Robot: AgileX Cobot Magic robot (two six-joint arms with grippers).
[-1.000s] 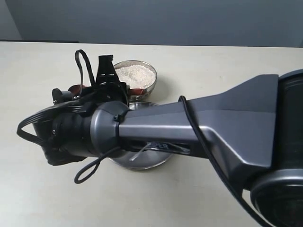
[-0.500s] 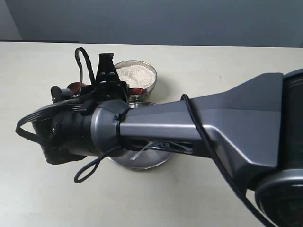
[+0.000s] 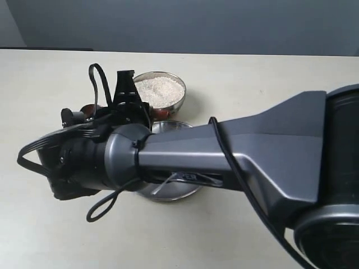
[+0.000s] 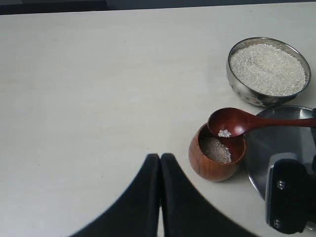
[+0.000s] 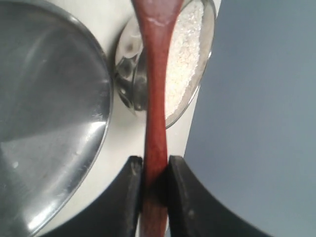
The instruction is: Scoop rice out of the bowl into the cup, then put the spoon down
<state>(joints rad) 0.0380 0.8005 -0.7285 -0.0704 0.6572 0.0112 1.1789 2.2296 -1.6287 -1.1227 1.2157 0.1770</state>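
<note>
- The right gripper (image 5: 155,187) pinches the long handle of the spoon (image 4: 232,122) between its two black fingers (image 5: 132,192), which press on either side of the wood
- The spoon's oval head hangs over the mouth of the cup (image 4: 211,163), hollow side up, with a small clump of white grains in it; whether it touches the rim is hard to tell
- The cup stands upright on the table (image 4: 89,89), just beside the edge of the flat steel plate (image 4: 276,153), and holds a shallow layer of grains
- The bowl (image 4: 243,92) stands near the cup, on the far side of the spoon, filled almost to its rim with rice (image 4: 268,69)
- The left gripper (image 4: 159,158) sits over the table well apart from the cup, its fingers pressed together with nothing between them
- In the exterior view the right arm (image 3: 252,151) hides most of the cup and the plate
</note>
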